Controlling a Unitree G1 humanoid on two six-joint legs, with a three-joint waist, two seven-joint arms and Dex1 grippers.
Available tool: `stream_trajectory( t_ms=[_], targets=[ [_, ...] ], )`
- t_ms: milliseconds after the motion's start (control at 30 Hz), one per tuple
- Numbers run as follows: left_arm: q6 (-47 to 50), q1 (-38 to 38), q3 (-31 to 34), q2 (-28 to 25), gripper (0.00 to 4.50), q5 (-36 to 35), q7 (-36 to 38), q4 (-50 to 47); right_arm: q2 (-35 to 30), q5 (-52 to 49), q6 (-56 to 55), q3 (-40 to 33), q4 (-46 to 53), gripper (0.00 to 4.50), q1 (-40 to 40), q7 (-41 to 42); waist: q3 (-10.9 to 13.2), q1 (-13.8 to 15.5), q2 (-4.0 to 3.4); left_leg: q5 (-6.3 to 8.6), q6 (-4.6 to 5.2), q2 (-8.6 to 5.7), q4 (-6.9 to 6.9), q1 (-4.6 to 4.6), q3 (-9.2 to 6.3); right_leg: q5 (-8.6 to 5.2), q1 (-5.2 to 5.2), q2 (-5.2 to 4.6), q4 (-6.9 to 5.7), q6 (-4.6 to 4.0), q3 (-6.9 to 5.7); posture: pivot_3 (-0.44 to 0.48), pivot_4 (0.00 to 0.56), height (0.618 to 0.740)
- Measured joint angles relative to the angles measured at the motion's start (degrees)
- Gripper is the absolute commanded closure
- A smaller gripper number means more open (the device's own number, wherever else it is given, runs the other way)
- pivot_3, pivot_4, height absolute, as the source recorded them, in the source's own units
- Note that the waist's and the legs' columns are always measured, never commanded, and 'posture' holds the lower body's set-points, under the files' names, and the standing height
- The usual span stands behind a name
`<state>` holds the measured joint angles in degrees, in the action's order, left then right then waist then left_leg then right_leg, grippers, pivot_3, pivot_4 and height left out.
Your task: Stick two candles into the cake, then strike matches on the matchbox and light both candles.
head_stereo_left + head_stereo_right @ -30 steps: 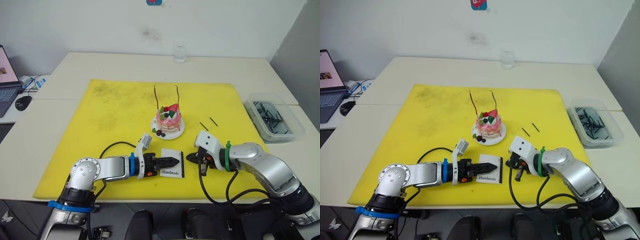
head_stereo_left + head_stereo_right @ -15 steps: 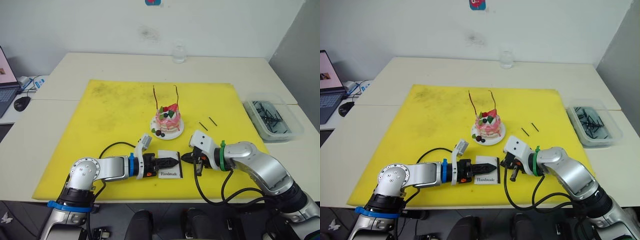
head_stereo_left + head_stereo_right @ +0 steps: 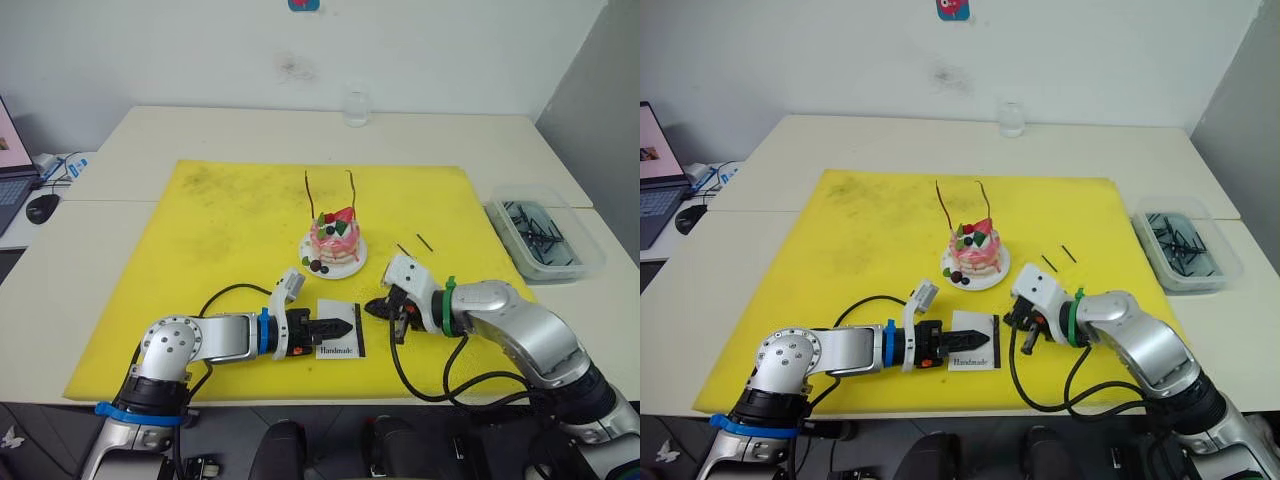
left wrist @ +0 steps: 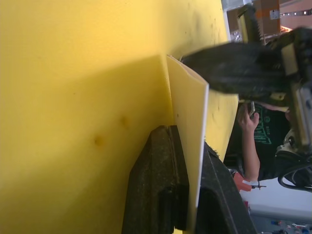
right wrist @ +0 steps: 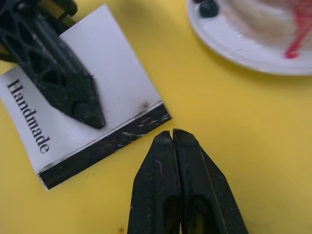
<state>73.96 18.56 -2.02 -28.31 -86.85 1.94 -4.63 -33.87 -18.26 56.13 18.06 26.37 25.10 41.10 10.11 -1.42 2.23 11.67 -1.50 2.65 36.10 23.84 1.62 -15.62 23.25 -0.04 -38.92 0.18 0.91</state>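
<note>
My left fingers (image 3: 345, 326) pinch the matchbox (image 5: 80, 122) near the bench's front edge, while my right fingers (image 5: 174, 137) (pressed together) have edged up to its striking strip (image 5: 107, 145).

Open yellow mat (image 3: 230, 230) lies left of the cake (image 3: 336, 243), free for passage. In front of the cake the way is narrow: the matchbox (image 3: 339, 341) and left hand (image 3: 347, 327) fill it, with the right hand (image 3: 373, 309) just beside the box's strip edge. Two matches (image 3: 415, 245) lie right of the cake.
</note>
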Motion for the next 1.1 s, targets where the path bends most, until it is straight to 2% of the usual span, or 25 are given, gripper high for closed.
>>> stream_trajectory(
  t_ms=[267, 400, 567, 833, 1100],
  targets=[
    [2.1, 0.6, 0.5, -1.6, 4.48, -0.2, 4.6, -1.5, -1.9, -3.6, 3.1, -8.7, 5.2, 4.5, -2.7, -1.2, 0.0, -0.1, 0.0, 0.0, 0.0, 0.0, -0.03, 0.06, -0.01, -0.02, 0.05, 0.0, 0.03, -0.02, -0.02, 0.0, 0.15, 0.74],
    [3.1, 2.3, 2.6, -3.8, 4.48, -2.4, 11.1, -3.1, -3.3, -7.0, 1.8, -15.9, 8.4, 4.5, -4.9, -0.4, 0.0, 0.0, 0.01, 0.01, 0.0, -0.03, -0.04, 0.08, 0.03, -0.03, 0.05, 0.0, 0.07, -0.03, 0.0, 0.0, 0.15, 0.74],
    [1.6, 2.6, 3.0, -5.3, 4.48, 0.9, 18.7, -7.1, -3.1, -10.0, -1.9, -21.7, 11.4, 4.5, -7.9, -0.3, 0.0, -0.1, 0.01, 0.01, 0.0, -0.04, -0.07, 0.09, 0.04, -0.04, 0.05, -0.01, 0.14, -0.03, 0.01, 0.0, 0.15, 0.74],
    [-2.6, 2.4, 1.6, -5.1, 4.48, 10.1, 25.3, -9.1, -1.5, -10.0, -6.0, -23.7, 11.9, 4.5, -12.5, -3.3, 0.0, -0.1, 0.01, 0.01, 0.0, -0.03, -0.07, 0.1, 0.04, -0.04, 0.05, -0.02, 0.15, -0.03, 0.01, 0.0, 0.15, 0.74],
    [-2.9, 2.0, 0.0, -3.8, 4.48, 13.5, 27.6, -9.6, -2.0, -8.8, -11.4, -22.8, 10.9, 4.5, -14.2, -3.8, 0.0, -0.1, 0.0, 0.01, 0.0, -0.02, -0.07, 0.1, 0.02, -0.04, 0.05, -0.01, 0.15, -0.03, -0.01, 0.0, 0.15, 0.74]
  ],
)
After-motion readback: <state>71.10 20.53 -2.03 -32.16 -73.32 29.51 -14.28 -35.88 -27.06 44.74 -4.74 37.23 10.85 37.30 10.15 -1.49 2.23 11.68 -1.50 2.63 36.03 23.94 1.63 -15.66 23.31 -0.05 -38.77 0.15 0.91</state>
